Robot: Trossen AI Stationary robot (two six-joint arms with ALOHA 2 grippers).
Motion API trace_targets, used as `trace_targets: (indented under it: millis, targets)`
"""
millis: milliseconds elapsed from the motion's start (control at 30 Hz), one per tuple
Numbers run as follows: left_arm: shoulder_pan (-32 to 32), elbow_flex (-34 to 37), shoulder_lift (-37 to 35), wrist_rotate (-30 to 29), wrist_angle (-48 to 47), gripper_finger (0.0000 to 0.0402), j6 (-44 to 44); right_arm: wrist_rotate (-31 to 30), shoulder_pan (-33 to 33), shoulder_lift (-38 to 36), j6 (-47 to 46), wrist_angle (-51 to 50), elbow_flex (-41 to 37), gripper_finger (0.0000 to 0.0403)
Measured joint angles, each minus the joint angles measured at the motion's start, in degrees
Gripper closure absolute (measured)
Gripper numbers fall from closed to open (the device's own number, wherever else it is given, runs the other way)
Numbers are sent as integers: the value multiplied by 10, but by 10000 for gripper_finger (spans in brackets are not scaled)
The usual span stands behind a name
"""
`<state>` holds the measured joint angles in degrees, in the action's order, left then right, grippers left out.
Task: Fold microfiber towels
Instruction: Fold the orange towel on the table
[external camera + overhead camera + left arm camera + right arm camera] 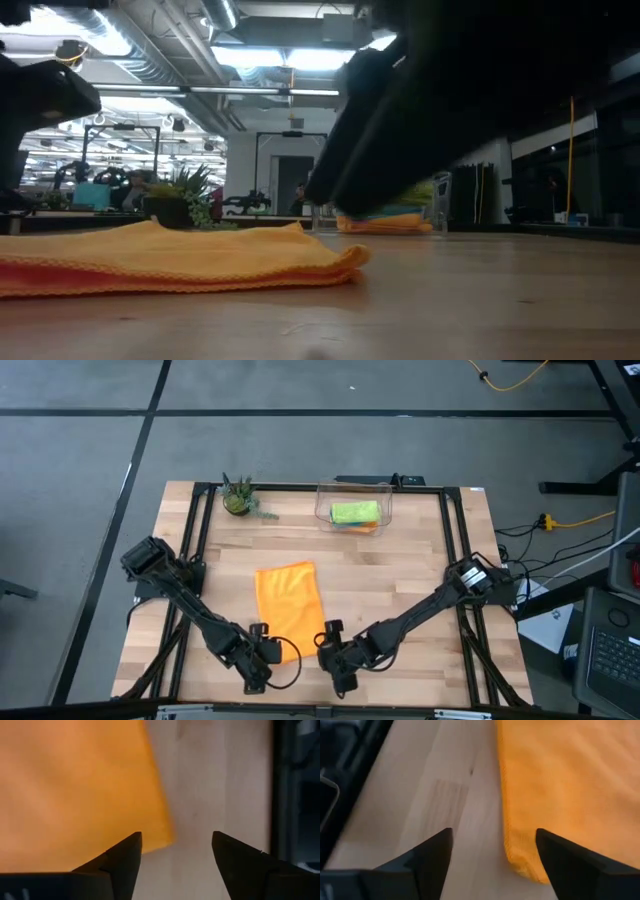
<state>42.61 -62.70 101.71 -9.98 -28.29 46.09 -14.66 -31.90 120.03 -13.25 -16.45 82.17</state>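
high view: orange towel lies flat mid-table, long axis front to back; looks folded once already, judging by the doubled edge in the low view
left gripper: at the towel's near-left corner, fingers apart, nothing between them; left wrist view shows the cloth corner just ahead of the tips, not clamped
right gripper: at the near-right corner, fingers apart, empty; right wrist view shows the rounded folded corner just ahead of and between the open tips
bin: clear, at the table's far edge, holds a green towel on top of another orange one; well apart from both arms
plant: small pot at far left, clear of the work
step: judged as lining up on the two near corners, one gripper each
next move: probably both drop and pinch their corners together, lift evenly, carry the near edge over to the far edge
risk: the doubled layers may split if only the top one gets pinched
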Motion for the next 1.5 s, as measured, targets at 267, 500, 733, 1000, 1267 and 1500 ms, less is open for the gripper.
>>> trace_targets:
  millis: [267,500,733,1000,1267,1500]
  targets:
    - [15,3,21,-23,43,157,-16,-6,11,28,31,4,0,132]
    - [14,10,54,-25,64,157,-7,9,21,48,13,-6,3,136]
    - [18,7,75,-30,48,162,-22,8,21,49,-12,-21,3,136]
    - [18,7,78,-53,26,182,-30,9,20,50,-30,-36,3,186]
    - [19,8,78,-78,18,226,-30,10,20,50,-29,-37,2,290]
    - [19,8,78,-86,14,283,-71,4,21,50,-28,-39,1,360]
